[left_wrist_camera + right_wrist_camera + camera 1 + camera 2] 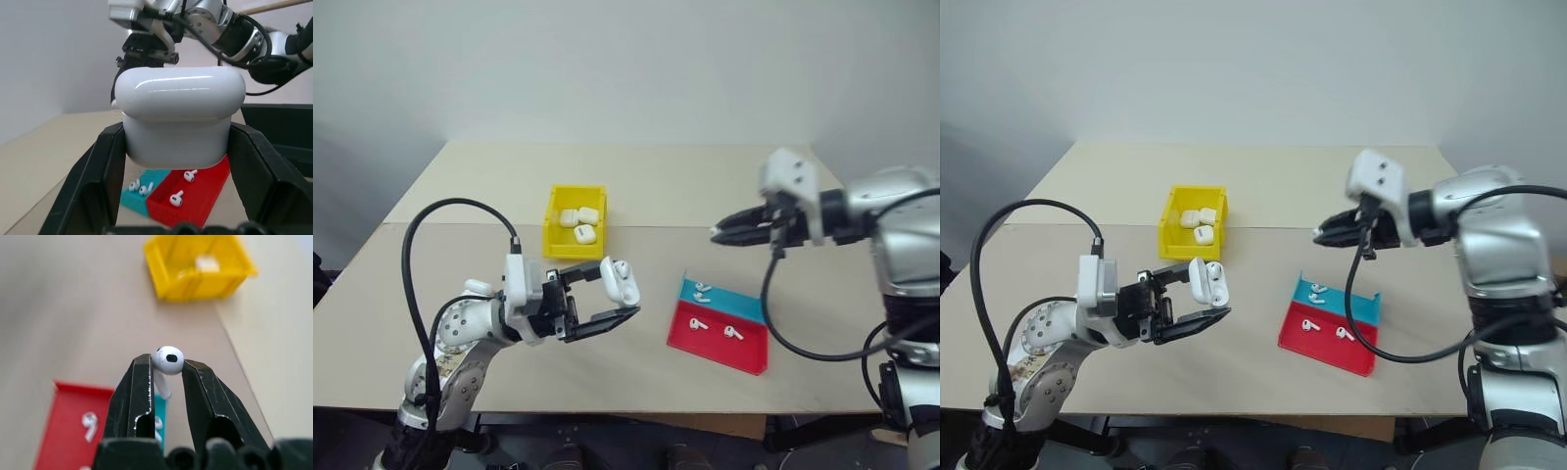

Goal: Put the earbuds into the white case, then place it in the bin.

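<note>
Earbud [167,360] pinched in right end effector [166,364] | case [620,281] clamped in left end effector [619,292]

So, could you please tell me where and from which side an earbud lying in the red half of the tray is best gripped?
Grip the earbud at its rounded head, coming straight down from above. It lies flat on the shallow red-and-blue tray, whose raised edge hinders a sideways approach, and the thin stem looks likelier to slip between the fingers.

I count four white cases, three [579,223] lying in the single yellow bin [552,227] at upper centre and one white case [621,280] in my left gripper [607,299], six earbuds, four [703,292] on the single red-and-blue tray [746,354] at lower right, one in the case in my left gripper and one earbud [168,360] in my right gripper [167,366].
</note>
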### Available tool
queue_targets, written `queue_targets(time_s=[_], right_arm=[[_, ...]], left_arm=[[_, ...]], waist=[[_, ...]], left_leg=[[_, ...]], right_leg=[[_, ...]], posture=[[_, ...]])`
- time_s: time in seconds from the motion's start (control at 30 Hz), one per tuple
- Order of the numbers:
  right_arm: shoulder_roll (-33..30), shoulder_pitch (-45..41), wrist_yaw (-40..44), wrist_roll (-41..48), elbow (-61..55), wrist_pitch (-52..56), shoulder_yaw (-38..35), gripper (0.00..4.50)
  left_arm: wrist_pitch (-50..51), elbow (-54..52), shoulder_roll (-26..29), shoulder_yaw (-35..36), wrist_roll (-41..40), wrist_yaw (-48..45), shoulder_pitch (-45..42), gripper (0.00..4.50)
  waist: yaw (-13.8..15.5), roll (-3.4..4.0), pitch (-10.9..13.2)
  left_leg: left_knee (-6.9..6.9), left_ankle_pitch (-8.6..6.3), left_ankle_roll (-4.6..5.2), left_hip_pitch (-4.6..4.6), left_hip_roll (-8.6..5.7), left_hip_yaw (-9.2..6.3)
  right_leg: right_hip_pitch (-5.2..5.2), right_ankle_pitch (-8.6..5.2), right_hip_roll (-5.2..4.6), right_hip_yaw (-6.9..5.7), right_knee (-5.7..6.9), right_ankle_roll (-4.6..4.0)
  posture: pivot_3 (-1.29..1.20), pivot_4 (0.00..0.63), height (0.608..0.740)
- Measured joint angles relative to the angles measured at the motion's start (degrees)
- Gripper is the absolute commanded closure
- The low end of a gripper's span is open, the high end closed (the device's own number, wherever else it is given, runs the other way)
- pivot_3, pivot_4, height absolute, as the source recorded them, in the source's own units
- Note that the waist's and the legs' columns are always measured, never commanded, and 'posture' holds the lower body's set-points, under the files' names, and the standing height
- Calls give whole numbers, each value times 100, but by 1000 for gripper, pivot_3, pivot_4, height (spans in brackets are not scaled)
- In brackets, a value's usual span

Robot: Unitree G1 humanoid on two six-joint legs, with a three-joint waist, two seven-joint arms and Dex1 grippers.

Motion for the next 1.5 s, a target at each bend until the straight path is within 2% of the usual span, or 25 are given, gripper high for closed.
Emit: queue_targets(time_s=[0.13,0.23,0.33,0.47,0.73,1.1,1.5], right_arm=[[485,132,-553,1562,-1321,1437,-1136,3838],[1229,111,-1207,2644,-1641,2231,-1888,3838],[1879,95,-1893,3565,-1734,2713,-2287,3838],[2360,96,-2810,4757,-1798,2926,-2387,3838],[1964,490,-4122,6230,-1832,2756,-2038,3838],[1229,1184,-4509,6655,-2000,1853,-1389,3838],[878,1490,-4496,6653,-2053,1048,-851,3838]], left_arm=[[218,36,-97,-73,-153,-16,-444,1720],[330,154,-232,-176,-242,-64,-754,1720],[440,203,-313,-221,-299,-77,-1028,1720],[771,167,-269,-243,-497,-79,-1256,1720],[863,174,-246,-228,-504,-112,-1427,1720],[960,166,-246,-178,-597,-113,-1428,1720],[957,169,-349,-179,-469,-76,-1421,1720]], waist=[[-33,0,0],[-51,-1,-1],[-74,-1,-1],[-84,0,-1],[-77,0,-1],[-83,-1,-1],[-78,-2,0]], left_leg=[[2,0,0,10,0,-4],[6,1,1,10,0,-6],[5,1,2,8,0,-9],[3,1,2,-2,-2,-10],[4,1,2,-2,-3,-13],[4,1,3,-2,-2,-15],[3,1,3,-4,-2,-15]], right_leg=[[16,0,2,-1,0,1],[19,3,2,-2,2,2],[16,3,5,-1,2,2],[10,2,4,0,-1,4],[13,2,3,-1,-3,4],[13,-8,5,-1,-5,20],[11,-9,5,-2,-10,21]], posture=[[0,150,740],[0,150,740],[0,150,740],[0,150,740],[0,150,740],[0,150,740],[0,150,740]])
